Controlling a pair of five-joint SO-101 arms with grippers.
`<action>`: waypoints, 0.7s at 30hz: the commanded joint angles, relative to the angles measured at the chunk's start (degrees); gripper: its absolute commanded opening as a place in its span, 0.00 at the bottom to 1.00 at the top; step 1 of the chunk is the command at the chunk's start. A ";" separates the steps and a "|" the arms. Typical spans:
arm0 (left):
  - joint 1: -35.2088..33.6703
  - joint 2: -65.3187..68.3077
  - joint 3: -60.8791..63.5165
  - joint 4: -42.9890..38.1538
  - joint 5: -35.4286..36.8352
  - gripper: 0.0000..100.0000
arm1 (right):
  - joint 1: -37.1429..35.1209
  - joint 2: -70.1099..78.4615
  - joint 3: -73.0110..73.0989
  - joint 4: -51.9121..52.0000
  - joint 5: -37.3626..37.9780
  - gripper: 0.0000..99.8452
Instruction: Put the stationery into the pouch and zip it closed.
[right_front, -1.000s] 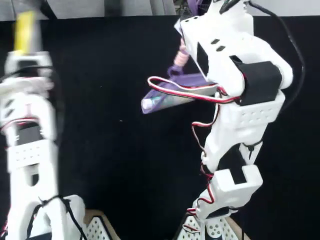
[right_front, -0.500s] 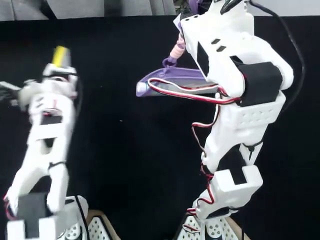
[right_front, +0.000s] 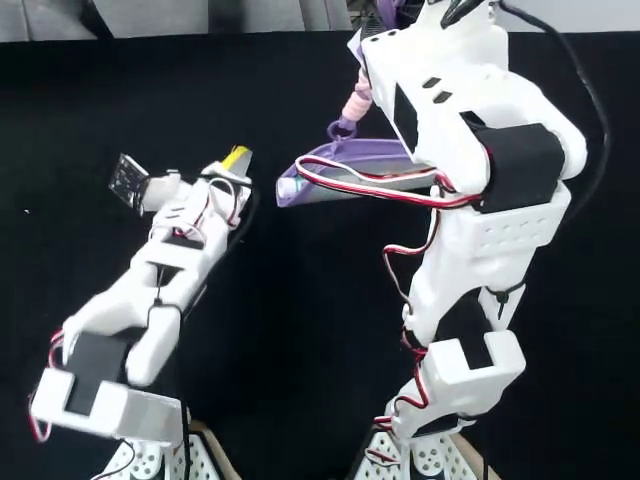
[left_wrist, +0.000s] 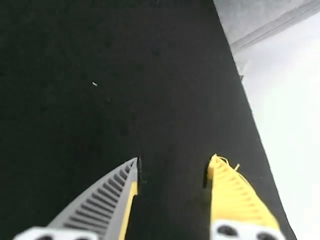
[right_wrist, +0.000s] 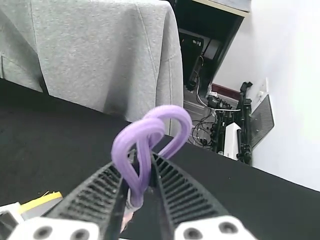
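The purple pouch (right_front: 352, 160) hangs roughly level above the black table, held up by the right arm. My right gripper (right_wrist: 142, 161) is shut on the pouch's purple loop (right_wrist: 150, 131). A pink pull (right_front: 356, 101) runs from the pouch up toward that gripper. Red and white cables of the right arm cross in front of the pouch. My left gripper (right_front: 233, 163) sits low, just left of the pouch's left end. In the left wrist view it (left_wrist: 174, 165) is open, with only black cloth between its grey and yellow fingers (left_wrist: 227, 195).
Black cloth (right_front: 300, 330) covers the table. Both arm bases (right_front: 420, 450) stand at the front edge. A grey draped cloth (right_wrist: 95, 55) and room clutter lie beyond the table's far side. The left arm's yellow fingertip (right_wrist: 42, 200) shows in the right wrist view.
The left arm has swung from upright at the left edge down and to the right, ending beside the pouch. The pouch has levelled out slightly; the right arm has stayed put.
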 joint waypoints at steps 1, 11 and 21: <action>4.09 -13.10 5.67 -0.18 0.53 0.22 | 0.70 -0.66 -2.51 -1.67 -0.53 0.01; 9.63 -23.30 6.20 -6.59 0.44 0.22 | 0.53 -0.66 -2.51 -1.58 -0.53 0.01; 5.14 -19.87 12.26 -13.27 0.62 0.22 | 0.70 -0.66 -2.51 -1.67 -0.53 0.01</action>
